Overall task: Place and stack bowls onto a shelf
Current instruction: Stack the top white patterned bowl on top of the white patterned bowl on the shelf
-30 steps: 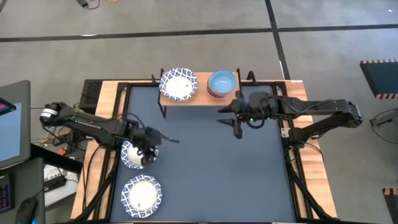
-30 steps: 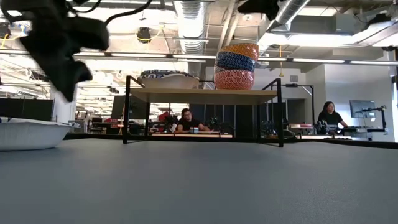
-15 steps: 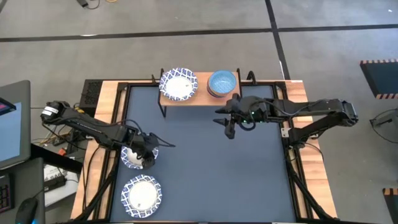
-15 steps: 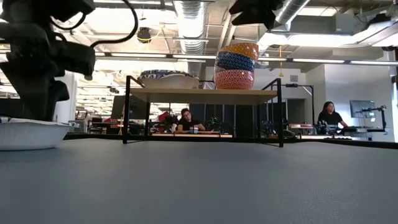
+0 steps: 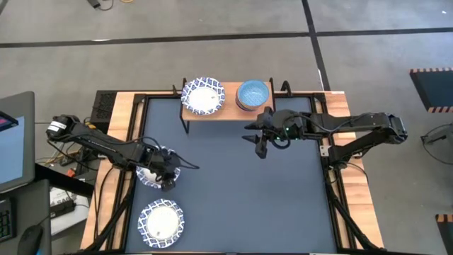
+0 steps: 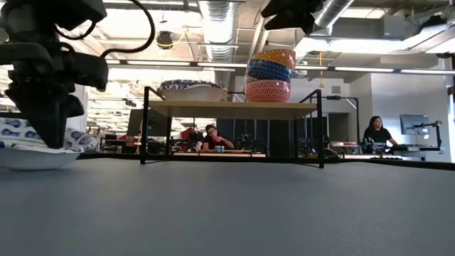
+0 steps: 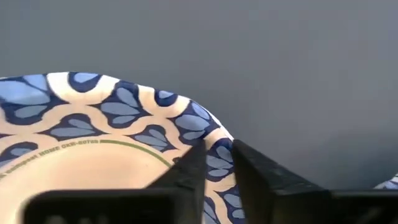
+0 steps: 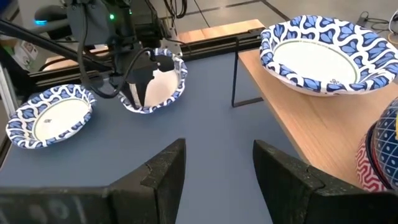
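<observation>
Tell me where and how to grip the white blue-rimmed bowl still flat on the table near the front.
Grip the wide white bowl with the blue patterned rim at its thin flared rim, coming from above with one finger inside and one outside. It sits upright and shallow, its wall too wide to span. The left pincer holds its neighbouring bowl that way.

Count's three white bowls with blue rims [image 5: 203,96] [image 5: 151,172] [image 5: 161,220], one stack of small colored bowls [image 6: 269,75], one shelf [image 5: 225,110], two arms.
</observation>
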Controlling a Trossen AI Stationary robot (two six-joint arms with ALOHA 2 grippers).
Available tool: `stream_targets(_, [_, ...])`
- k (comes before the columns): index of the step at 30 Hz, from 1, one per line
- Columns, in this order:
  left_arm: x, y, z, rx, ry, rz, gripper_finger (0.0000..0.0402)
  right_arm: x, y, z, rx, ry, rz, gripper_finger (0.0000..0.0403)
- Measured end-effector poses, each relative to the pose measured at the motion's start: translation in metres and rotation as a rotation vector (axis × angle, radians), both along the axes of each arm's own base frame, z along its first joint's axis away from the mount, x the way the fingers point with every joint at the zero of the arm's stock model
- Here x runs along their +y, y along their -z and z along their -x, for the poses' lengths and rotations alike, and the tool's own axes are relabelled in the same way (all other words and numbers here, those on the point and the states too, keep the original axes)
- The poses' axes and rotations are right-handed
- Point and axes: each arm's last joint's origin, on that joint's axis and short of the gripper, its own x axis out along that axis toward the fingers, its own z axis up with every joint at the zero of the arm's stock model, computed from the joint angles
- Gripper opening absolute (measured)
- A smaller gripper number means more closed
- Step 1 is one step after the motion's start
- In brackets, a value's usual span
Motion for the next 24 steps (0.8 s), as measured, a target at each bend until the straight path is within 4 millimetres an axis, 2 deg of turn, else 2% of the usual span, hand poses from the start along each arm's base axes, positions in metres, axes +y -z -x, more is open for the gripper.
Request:
stream_targets(3, [-0.001,-0.002,-0.003,-0.045,0.068,-0.018,0.0011,0.000,0.000,0.000,0.001,-0.003,0.007,0.0211])
stream_targets(10, [-0.004,-0.008,-0.013,-0.189,0.302,-0.102,0.0001,0.000,0.002,-0.003,0.009,0.001,0.009,0.0211])
stream_targets(12, [-0.005,-0.012,-0.017,-0.259,0.370,-0.142,0.0000,0.000,0.008,-0.011,0.019,0.000,0.009,0.0211])
stream_targets(18, [-0.008,-0.026,-0.031,-0.485,0.511,-0.269,0.0000,0.000,0.043,-0.040,0.115,-0.004,0.006,0.0211])
stream_targets(21, [-0.008,-0.032,-0.035,-0.556,0.487,-0.333,0.0000,0.000,0.059,-0.052,0.154,-0.006,0.004,0.0211])
stream_targets(24, [-0.005,-0.037,-0.036,-0.523,0.380,-0.371,0.0000,-0.001,0.068,-0.058,0.178,-0.005,0.003,0.0211])
